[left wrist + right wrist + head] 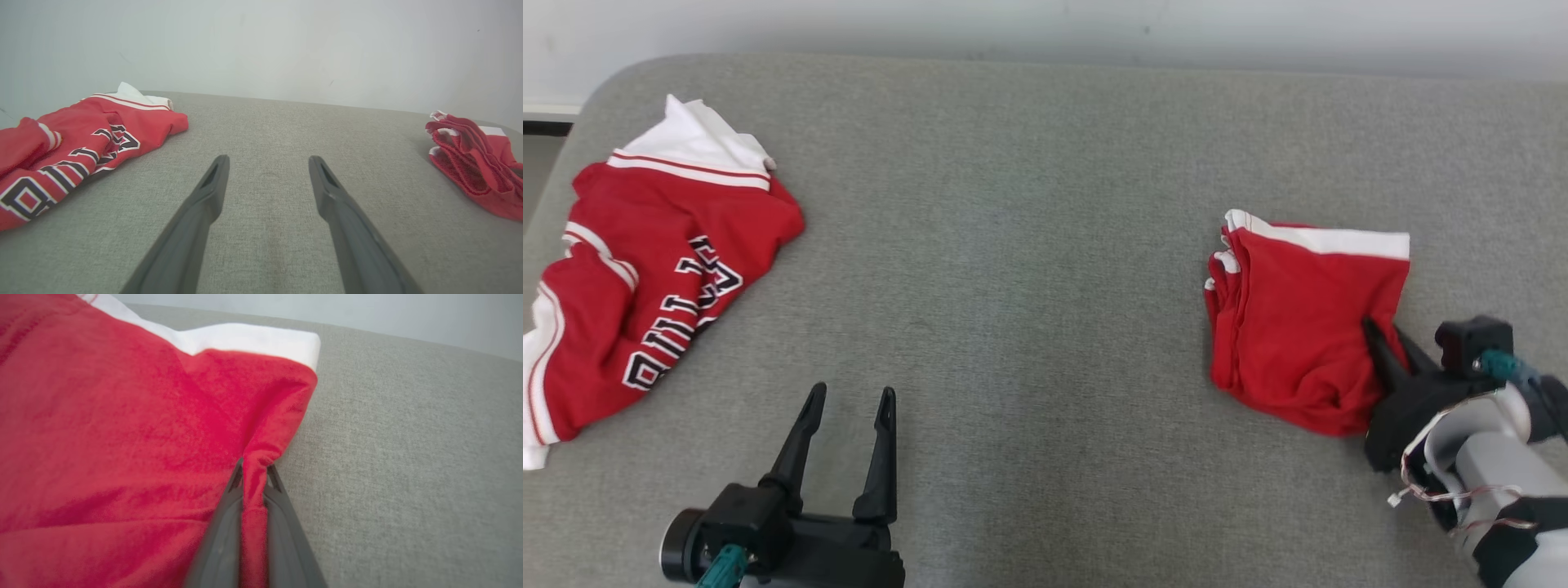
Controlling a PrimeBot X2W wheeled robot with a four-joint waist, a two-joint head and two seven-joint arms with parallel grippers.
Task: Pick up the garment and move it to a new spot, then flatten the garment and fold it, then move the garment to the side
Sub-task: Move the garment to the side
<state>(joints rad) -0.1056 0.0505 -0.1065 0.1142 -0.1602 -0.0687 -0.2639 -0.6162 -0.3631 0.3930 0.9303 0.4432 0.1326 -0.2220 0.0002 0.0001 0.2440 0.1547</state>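
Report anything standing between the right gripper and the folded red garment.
Nothing visible does. The right gripper has its jaws shut on a pinch of the folded red garment near its right edge, so they touch. The printed jersey lies far off on the left of the grey surface.

The lettered jersey [662,269] runs off the left edge of my head view, and its crumpled folds swallow part of the lettering, so I cannot read the word. The near right corner of the folded red garment [1290,327] is hidden behind my right jaws and forearm [1486,457], which the lower right corner cuts off. At my right wrist the cloth is blurred and spills past the left, top and bottom edges.
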